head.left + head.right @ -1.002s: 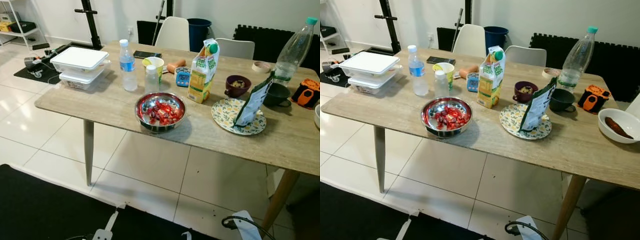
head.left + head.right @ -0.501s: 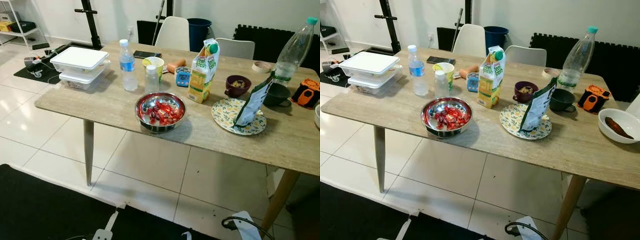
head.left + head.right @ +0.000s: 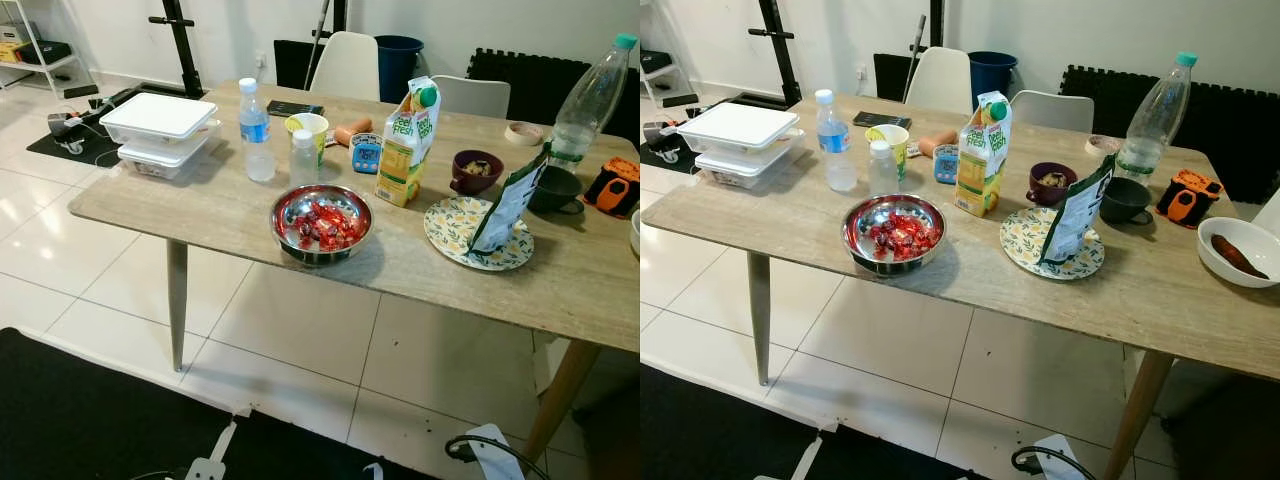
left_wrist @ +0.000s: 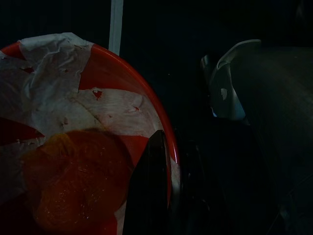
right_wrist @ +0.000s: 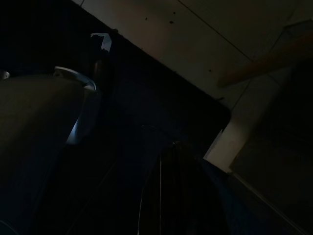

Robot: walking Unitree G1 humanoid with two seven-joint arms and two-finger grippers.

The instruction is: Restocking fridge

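Note:
A wooden table (image 3: pixel 196 203) stands ahead with food and drink on it. An orange juice carton (image 3: pixel 405 142) stands near the middle, and a small water bottle (image 3: pixel 256 131) and a small white bottle (image 3: pixel 303 158) to its left. A steel bowl (image 3: pixel 321 222) of red wrapped sweets sits near the front edge. A tall clear bottle (image 3: pixel 590 98) stands at the back right. In the left wrist view my left gripper's finger (image 4: pixel 148 192) lies over the rim of a red bowl (image 4: pixel 128 83) holding white paper and an orange fruit (image 4: pixel 73 176). The right wrist view is very dark.
Two stacked white lidded containers (image 3: pixel 160 132) sit at the table's left end. A patterned plate (image 3: pixel 449 233) bears a green bag (image 3: pixel 508 205); a maroon bowl (image 3: pixel 476 170), a dark cup (image 3: pixel 555 187) and a white bowl (image 3: pixel 1238 250) lie right. White chairs (image 3: pixel 350 65) stand behind. Black mat (image 3: pixel 90 420) underfoot.

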